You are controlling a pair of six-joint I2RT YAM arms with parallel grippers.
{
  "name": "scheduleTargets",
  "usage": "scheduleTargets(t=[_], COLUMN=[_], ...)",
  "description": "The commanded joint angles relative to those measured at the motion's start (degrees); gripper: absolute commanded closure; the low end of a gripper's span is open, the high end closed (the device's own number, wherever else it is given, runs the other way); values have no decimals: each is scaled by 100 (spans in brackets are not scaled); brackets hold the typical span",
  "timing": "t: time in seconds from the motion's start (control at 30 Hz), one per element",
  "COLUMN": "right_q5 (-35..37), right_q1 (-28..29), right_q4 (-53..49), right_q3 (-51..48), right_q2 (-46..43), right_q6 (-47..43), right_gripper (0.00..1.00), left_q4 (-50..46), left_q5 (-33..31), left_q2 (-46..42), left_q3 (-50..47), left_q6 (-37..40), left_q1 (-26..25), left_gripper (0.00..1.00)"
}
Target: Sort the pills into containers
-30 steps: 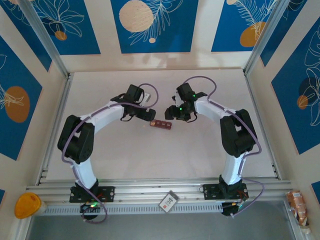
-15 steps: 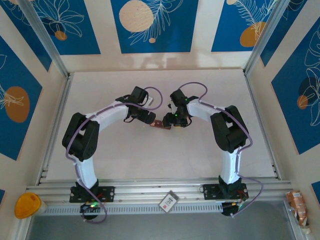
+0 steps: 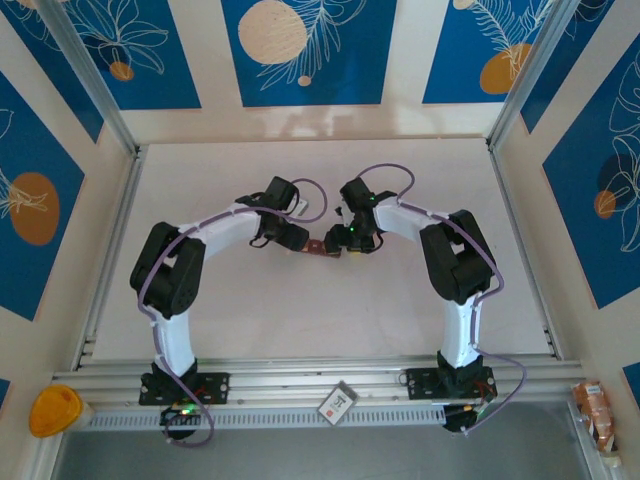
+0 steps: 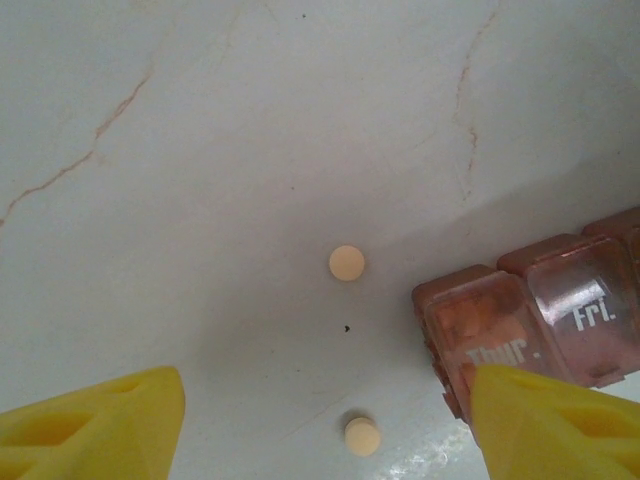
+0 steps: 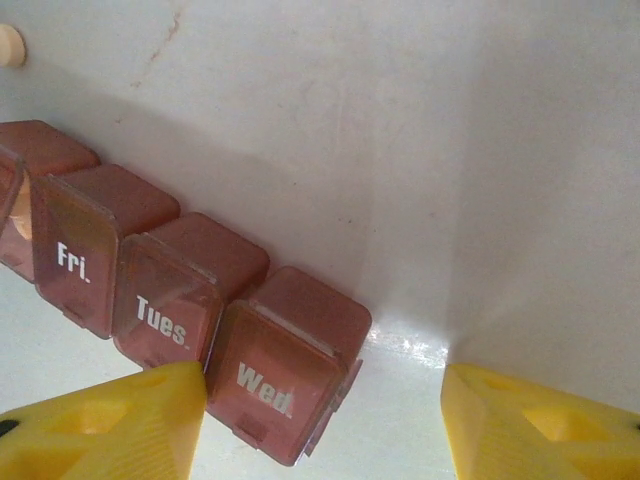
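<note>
The containers (image 3: 321, 247) are a reddish-brown strip of joined square compartments, lids shut, lying mid-table between the two grippers. In the left wrist view its Thur and Fri lids (image 4: 535, 320) lie at the right, touching the right yellow finger (image 4: 560, 425). Two pale round pills lie loose on the table: one (image 4: 346, 262) ahead, one (image 4: 362, 436) between the open fingers of my left gripper (image 4: 325, 430). My right gripper (image 5: 320, 425) is open around the Wed end of the containers (image 5: 285, 370). One of the same two pills shows at the right wrist view's top left.
The white table (image 3: 250, 310) has faint reddish cracks. Off the table's near edge are an orange bottle (image 3: 55, 410) at the left, a small card (image 3: 338, 402) on the rail, and a packet (image 3: 595, 410) at the right.
Both grippers have come down toward the strip over the last second. The right arm swung left and lower, and the left gripper edged right.
</note>
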Motion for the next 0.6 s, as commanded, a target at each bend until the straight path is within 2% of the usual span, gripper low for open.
scheduleTargets(t=[0.0, 0.27, 0.57], right_q5=[-187, -377, -333], right_q1=[-65, -177, -204], right_q4=[-127, -151, -175], right_q3=[195, 399, 410], right_q2=[127, 10, 346], right_q6=[44, 72, 21], right_gripper=[35, 35, 35], left_q4=[-63, -37, 4], left_q5=[62, 103, 114], left_q2=[88, 82, 67], left_q3=[48, 72, 24], left_q6=[34, 16, 0], left_q1=[-78, -91, -118], left_gripper=[25, 24, 23])
